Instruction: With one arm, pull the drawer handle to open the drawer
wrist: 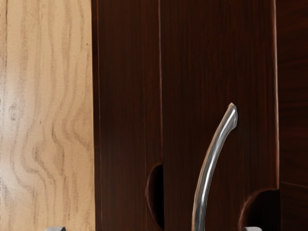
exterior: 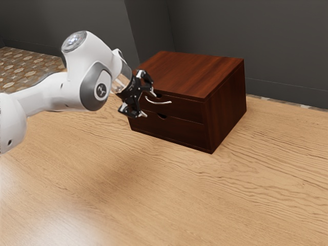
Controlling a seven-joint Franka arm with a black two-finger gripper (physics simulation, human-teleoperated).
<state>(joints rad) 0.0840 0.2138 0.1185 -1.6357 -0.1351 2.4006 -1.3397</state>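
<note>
We keep the gripper (exterior: pixel 146 99) released, fingers spread either side of the curved metal handle (exterior: pixel 159 101) on the upper drawer (exterior: pixel 184 108) of the wooden cabinet (exterior: pixel 197 72), whose front appears flush; grasping and pulling are not yet done.

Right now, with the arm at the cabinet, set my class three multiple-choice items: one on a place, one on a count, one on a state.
1. Where by the cabinet is the tool?
A) behind it B) at the handle end C) on top of it
2. How many drawer fronts has the cabinet?
A) one B) two C) four
3. The tool's fingers are:
A) spread apart B) pressed together C) gripping a cup

Answers: 1 B, it brackets the handle's end at the exterior view's left; 2 B, one front sits above another; 3 A, a gap shows between them.
</note>
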